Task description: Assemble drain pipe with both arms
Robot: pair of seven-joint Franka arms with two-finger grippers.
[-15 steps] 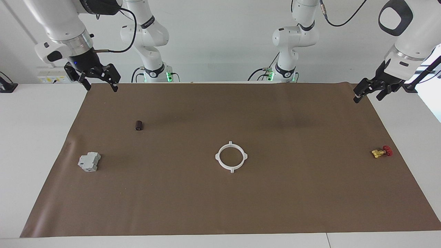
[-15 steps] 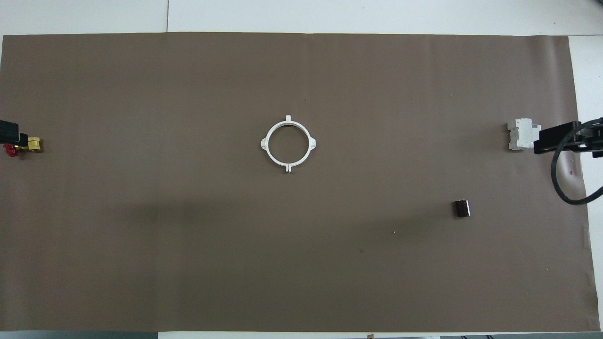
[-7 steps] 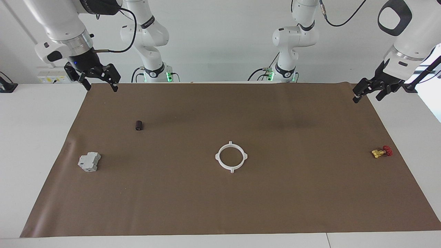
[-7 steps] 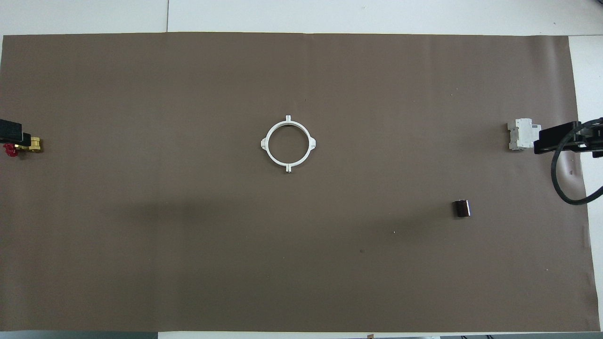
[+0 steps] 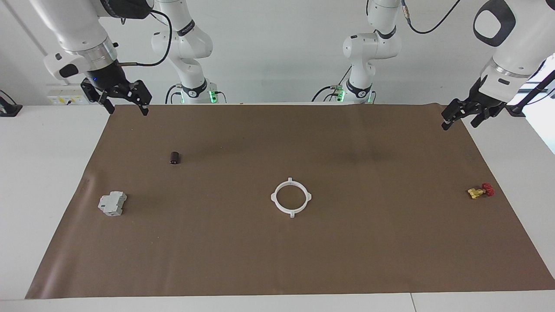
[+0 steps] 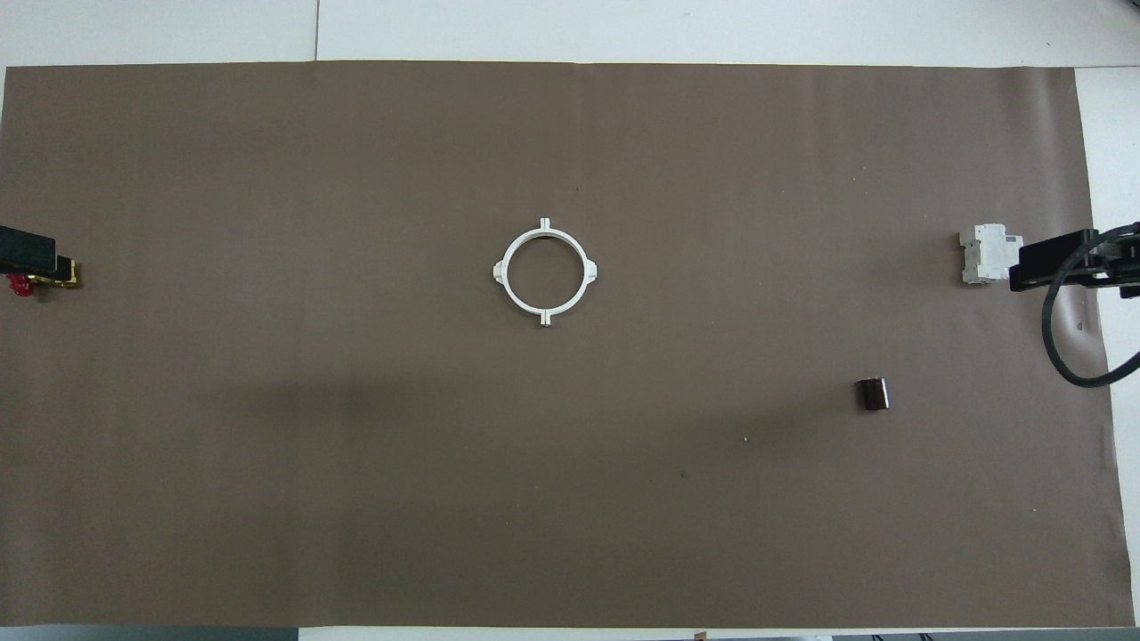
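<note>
A: The drain pipe [image 5: 291, 197], two thin white plastic half-rings joined into one closed ring with four outer tabs, lies flat near the middle of the brown paper mat [image 5: 347, 260]. Nothing touches it.

B: Any change to it over the last second?

A: None; it has kept its spot. The only shift is the left gripper [image 5: 460, 117], which has edged slightly inward and down over the mat corner at the left arm's end, close to the robots. Its black fingers are spread apart and hold nothing. The right gripper [image 5: 125, 103] hangs unmoved over the matching corner at the right arm's end, fingers also apart and empty.

B: Meaning for the task?

A: I judge the ring already assembled and both arms drawn back, so little seems left.

B: What differs between views?

A: The facing view shows both grippers raised well clear of everything. From overhead, the right gripper appears just beside the grey boxy block [image 6: 983, 254], and the left one partly covers the small brass valve with a red handle [image 6: 36, 282]; that is only height overlap. The overhead view shows the ring's roundness best, and the small dark cylinder [image 6: 872, 393] lying nearer the robots than the block.
</note>
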